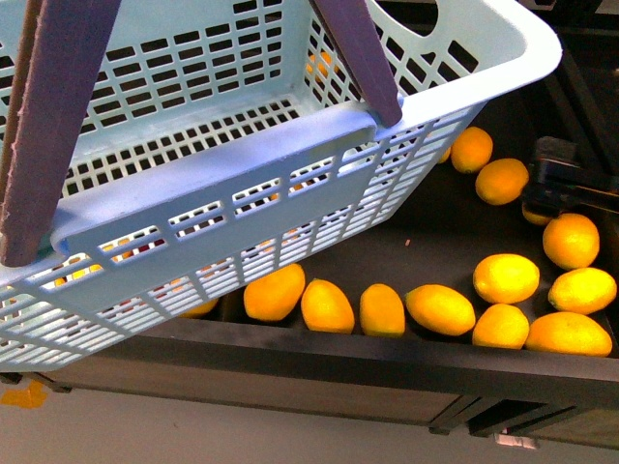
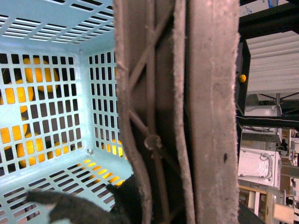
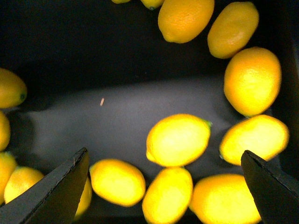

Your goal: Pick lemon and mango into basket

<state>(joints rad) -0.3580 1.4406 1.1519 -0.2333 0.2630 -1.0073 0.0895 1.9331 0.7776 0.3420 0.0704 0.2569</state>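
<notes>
Hovering with jaws spread wide, the right gripper (image 3: 163, 155) hangs over a small bright-yellow oval lemon (image 3: 177, 140) on the dark shelf (image 3: 117, 116); the light teal slotted plastic basket (image 1: 222, 159) tilts alongside. Next, probably: drop straight, close.

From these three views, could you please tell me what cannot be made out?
1. State of the left gripper: in the left wrist view the brown handle blocks it.
2. Fruit under the basket: in the front view its slotted walls hide all but orange glimpses.
3. Basket's far side: cut off by the front view's top edge.
</notes>
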